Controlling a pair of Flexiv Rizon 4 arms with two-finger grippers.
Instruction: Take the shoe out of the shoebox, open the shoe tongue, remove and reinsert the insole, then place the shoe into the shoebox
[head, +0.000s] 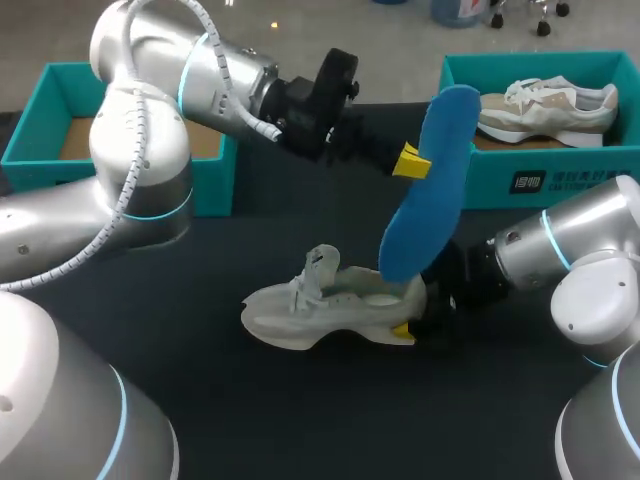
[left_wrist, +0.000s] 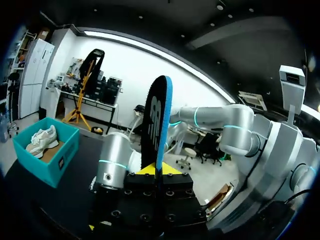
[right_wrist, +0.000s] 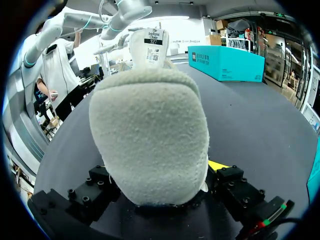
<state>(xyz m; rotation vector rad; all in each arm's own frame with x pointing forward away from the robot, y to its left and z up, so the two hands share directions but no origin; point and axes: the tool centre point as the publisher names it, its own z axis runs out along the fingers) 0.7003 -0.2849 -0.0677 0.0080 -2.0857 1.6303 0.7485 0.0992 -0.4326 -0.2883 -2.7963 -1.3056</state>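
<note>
Our left fingers (head: 411, 162) pinch the blue insole (head: 428, 200) at its edge, holding it upright over the white shoe (head: 320, 305), lower end near the heel opening. The shoe rests on the dark worktop (head: 250, 400), heel clamped between our right fingers (head: 404, 331). Beyond the shoe stands the teal shoebox (head: 540, 185).

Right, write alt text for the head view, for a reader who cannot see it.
The left gripper holds a blue insole on end over a white shoe lying on the dark table, while the right gripper clamps the shoe's heel. Two teal shoeboxes stand behind; the right one holds another shoe.
</note>
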